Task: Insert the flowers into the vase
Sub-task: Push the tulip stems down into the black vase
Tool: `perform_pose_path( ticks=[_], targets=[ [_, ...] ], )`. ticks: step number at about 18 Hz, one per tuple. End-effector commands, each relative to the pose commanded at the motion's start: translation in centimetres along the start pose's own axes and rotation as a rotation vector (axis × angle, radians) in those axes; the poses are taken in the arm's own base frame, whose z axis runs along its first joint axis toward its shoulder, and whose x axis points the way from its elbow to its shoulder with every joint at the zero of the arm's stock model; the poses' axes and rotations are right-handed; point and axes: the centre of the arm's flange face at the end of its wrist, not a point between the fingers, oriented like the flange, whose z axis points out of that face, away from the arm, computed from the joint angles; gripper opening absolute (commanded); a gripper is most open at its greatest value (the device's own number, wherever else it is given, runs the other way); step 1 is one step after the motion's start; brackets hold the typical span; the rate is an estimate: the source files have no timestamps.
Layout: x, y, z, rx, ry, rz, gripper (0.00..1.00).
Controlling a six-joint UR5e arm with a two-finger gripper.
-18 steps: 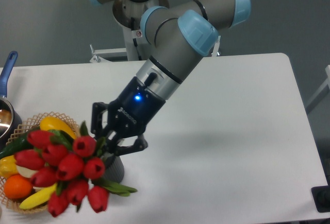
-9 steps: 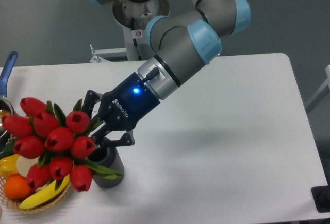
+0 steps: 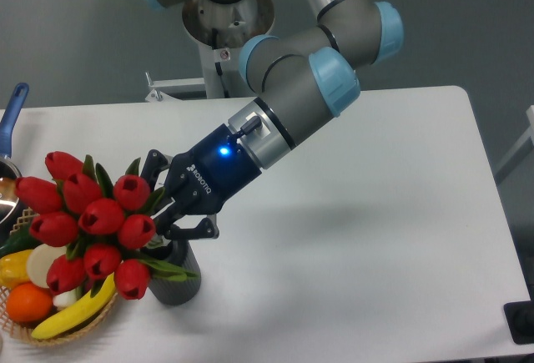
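The white surface (image 3: 375, 213) carries everything. Over its near left part the arm reaches down and leftward, its claw (image 3: 164, 214) clamped on the stems of the flowers (image 3: 88, 225). The bunch lies tilted, heads fanned out to the left over the woven basket (image 3: 58, 325), its long axis running from there down toward the vase (image 3: 177, 279). The stem ends seem to sit at the mouth directly under the claw. The buds are glossy red among green leaves; the vase is short, dark and upright.

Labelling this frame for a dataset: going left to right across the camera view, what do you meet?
Blue pot handle → woven basket → flowers → vase → gripper → bare table.
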Motion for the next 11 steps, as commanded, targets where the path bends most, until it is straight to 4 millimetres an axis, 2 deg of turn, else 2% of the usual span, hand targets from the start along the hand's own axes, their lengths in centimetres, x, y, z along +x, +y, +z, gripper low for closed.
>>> perform_pose_path(
  ticks=[11],
  targets=[
    [0.0,2.7,1.9,-0.016,0.030,-0.015,0.04]
  ],
)
